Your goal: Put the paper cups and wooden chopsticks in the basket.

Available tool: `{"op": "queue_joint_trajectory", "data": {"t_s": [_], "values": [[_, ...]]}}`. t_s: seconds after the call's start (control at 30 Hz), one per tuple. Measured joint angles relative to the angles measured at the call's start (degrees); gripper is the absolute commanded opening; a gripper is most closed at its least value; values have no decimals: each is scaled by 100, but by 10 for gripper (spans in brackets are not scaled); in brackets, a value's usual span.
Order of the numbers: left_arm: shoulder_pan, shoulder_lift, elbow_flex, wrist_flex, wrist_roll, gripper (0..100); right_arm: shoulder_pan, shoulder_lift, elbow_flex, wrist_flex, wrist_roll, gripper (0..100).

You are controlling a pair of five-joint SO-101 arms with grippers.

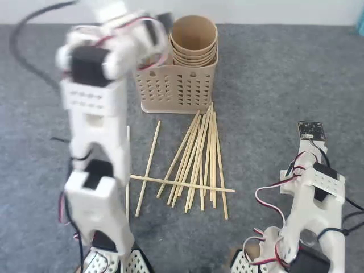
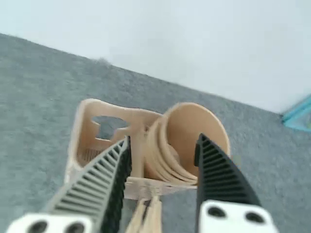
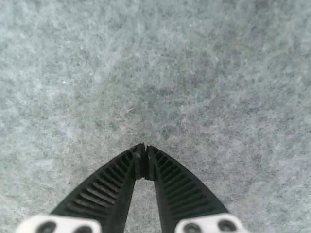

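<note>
Wooden chopsticks [image 1: 196,159], pale and thin, lie loose on the grey felt table [image 1: 34,170]. They start beside the left arm [image 1: 94,148] and fan rightward, roughly a dozen, overlapping too much for an exact count. Behind them the left gripper [image 2: 164,140] hangs partly open over the beige perforated plastic basket [image 1: 170,88], whose right compartment holds about five nested brown paper cups [image 1: 194,34]. Open felt separates the sticks from the right gripper [image 3: 143,149], pinched together on nothing.
</note>
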Motion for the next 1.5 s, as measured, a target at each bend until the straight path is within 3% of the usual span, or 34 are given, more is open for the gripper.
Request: {"op": "queue_joint_trajectory", "data": {"t_s": [0.17,0.4,0.57,0.73,0.97,1.07,1.23,1.5], "values": [[-809,-1389,1644,0,-176,153,-202,0,105,0,299,8],[-2084,-3613,4923,-70,-273,153,-422,-334,290,18,695,9],[-3323,-4967,7411,-1231,-774,155,-1116,-862,299,571,1125,17],[-4440,-6066,10040,-2462,-1292,156,-2409,-1600,246,1275,1222,151],[-5477,-6330,13187,-4747,-1925,156,-4308,-2382,-844,2778,1231,169],[-5644,-6004,13389,-5213,-2022,156,-5222,-2426,-1099,3033,1222,169],[-5697,-4651,12993,-5319,-2031,156,-6585,-2435,-1125,2787,1231,171],[-5697,-2303,11464,-4932,-2031,152,-7385,-985,-1143,1160,1222,170]]}}
